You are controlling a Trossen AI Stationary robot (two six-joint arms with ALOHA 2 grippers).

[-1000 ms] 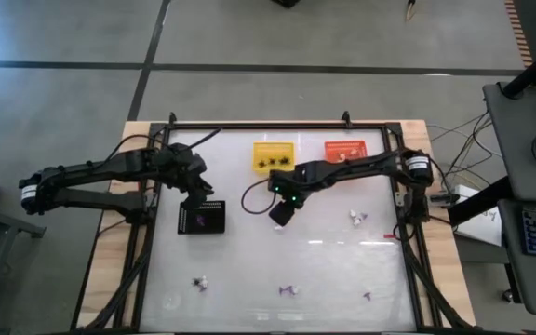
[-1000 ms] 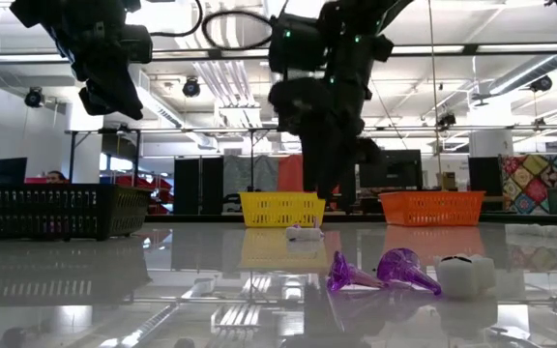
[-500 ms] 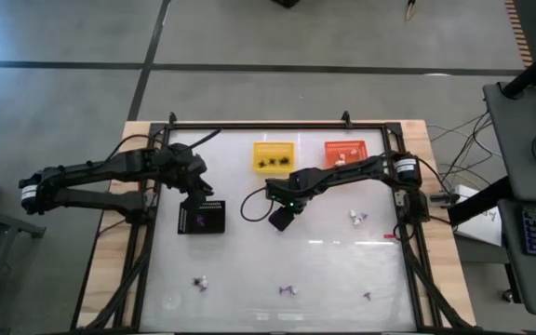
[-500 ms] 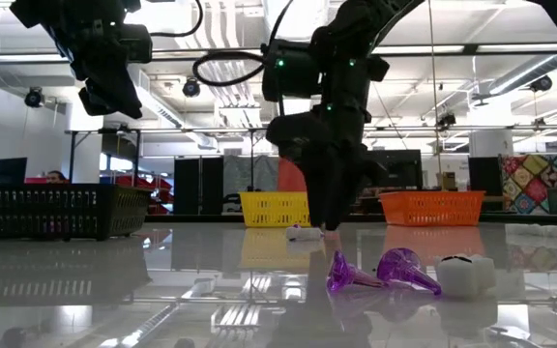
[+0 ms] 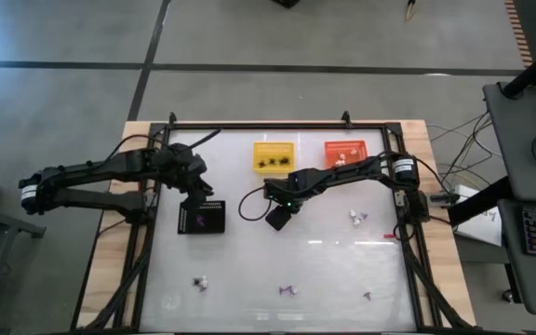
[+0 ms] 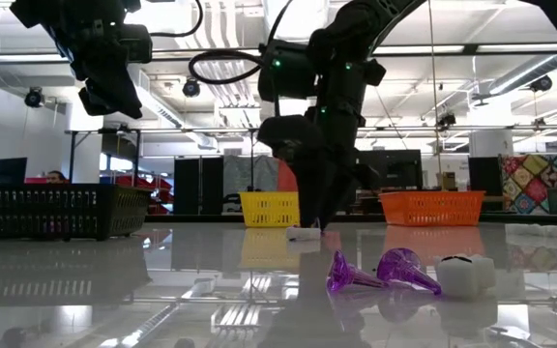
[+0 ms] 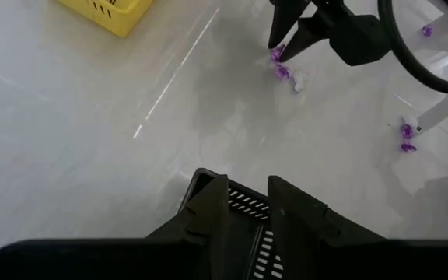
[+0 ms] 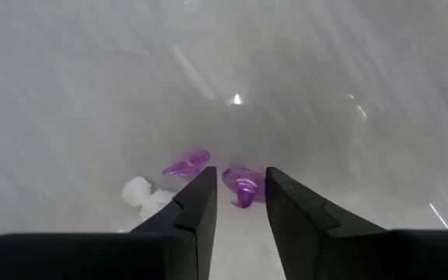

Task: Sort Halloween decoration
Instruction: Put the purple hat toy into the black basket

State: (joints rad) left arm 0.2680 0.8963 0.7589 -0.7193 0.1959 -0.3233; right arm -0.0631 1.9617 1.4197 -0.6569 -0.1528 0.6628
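Down toward the counter (image 5: 249, 270) comes the right pincer (image 8: 239, 204) since a second ago, its fingers drawn in from wider to a narrow gap with nothing between them yet. A purple trinket (image 8: 242, 185) lies just ahead of the tips, a second purple piece (image 8: 187, 166) and a white one (image 8: 138, 190) beside it. Black spiders sit in the yellow basket (image 5: 273, 155). By my reading, a grab is near. Over the black tray (image 5: 201, 217) hangs the left pincer (image 7: 246, 201), slightly parted and empty.
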